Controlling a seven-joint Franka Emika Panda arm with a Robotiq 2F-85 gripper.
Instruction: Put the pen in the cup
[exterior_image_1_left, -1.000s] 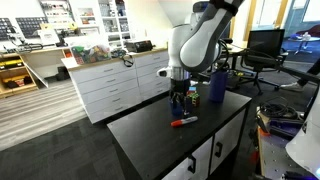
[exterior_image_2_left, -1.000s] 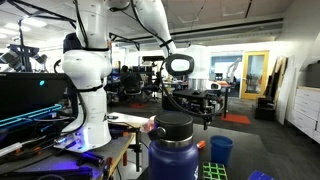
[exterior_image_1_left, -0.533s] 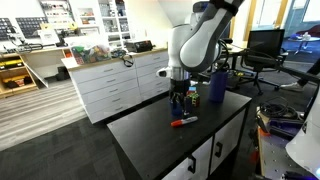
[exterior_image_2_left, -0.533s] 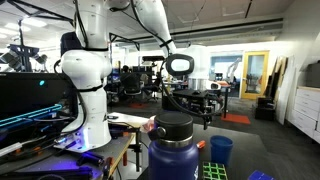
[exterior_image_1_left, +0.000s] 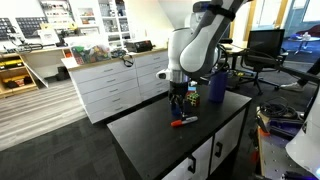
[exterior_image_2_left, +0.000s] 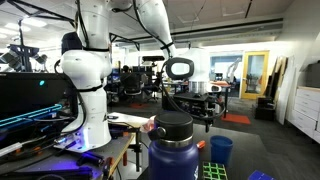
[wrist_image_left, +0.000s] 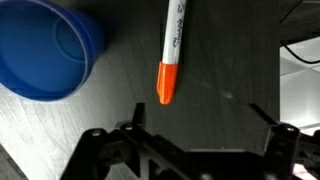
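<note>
- Wrist view: the pen (wrist_image_left: 172, 50) lies flat on the dark table (wrist_image_left: 240, 60). It runs from the top edge, centre, down to mid-frame, red end toward you.
- The cup (wrist_image_left: 40, 45) sits in the upper left of the frame, mouth open to the camera. It is beside the pen but clear of it.
- Your gripper (wrist_image_left: 195, 112) is at the bottom of the frame, jaws wide apart and holding nothing. The pen's red tip sits just above the gap and a little left of its middle.
- The pen runs roughly across the line between the fingers, so wrist rotation looks fine. Slide up-frame and slightly left until the fingers straddle the white barrel rather than the tip.
- Come down slowly. In an exterior view the gripper (exterior_image_1_left: 178, 100) appears to hang above the pen (exterior_image_1_left: 183, 122), but the height is hard to judge from there.
- Close on the mid-barrel so the pen does not swing when lifted.
- Lift above the cup's rim before moving to the upper left. The cup is short, so release low and centred, or the pen may tip it.
</note>
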